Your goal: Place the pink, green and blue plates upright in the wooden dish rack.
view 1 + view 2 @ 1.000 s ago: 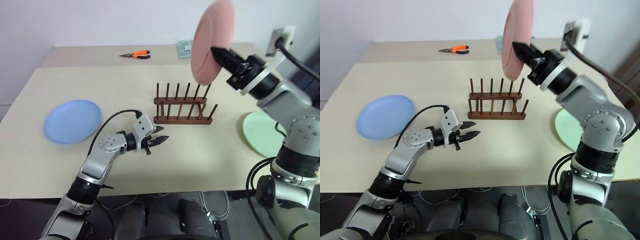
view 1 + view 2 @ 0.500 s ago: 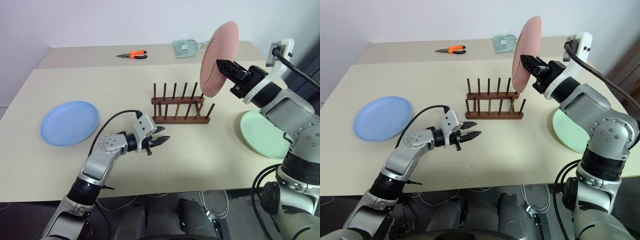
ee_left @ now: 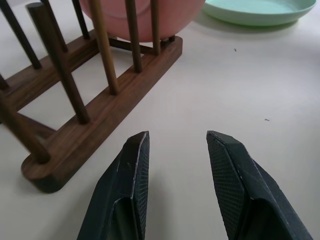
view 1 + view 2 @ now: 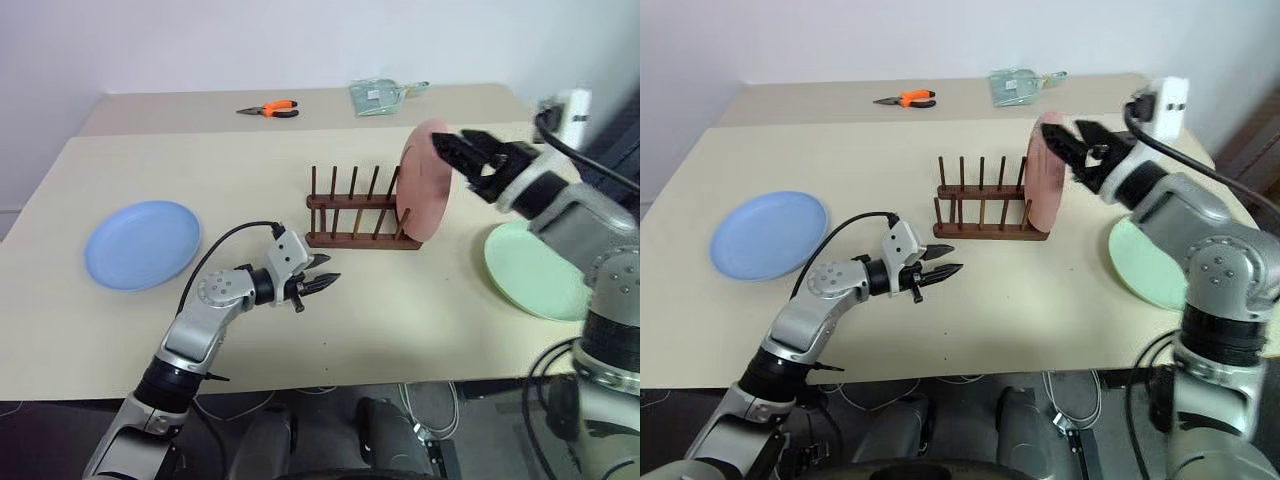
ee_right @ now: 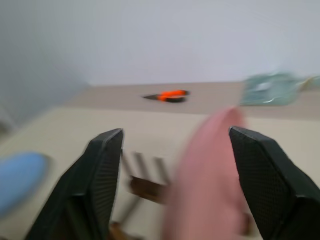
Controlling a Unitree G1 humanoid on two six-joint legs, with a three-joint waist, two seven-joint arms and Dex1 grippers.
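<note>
Standing at the wooden dish rack's (image 4: 362,212) end, the pink plate (image 4: 426,180) could topple, we feared; our right gripper (image 4: 462,153) gaped wide.

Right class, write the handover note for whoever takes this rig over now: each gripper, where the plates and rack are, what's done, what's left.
Right gripper: fingers open, just above the pink plate's rim, holding nothing.
Left gripper: fingers apart, empty, low over the table in front of the wooden dish rack.
Pink plate: upright at the rack's right end, by the pegs.
Blue plate: flat on the table, far left.
Green plate: flat on the table, right of the rack.
Done: pink racked. Left: blue and green.
</note>
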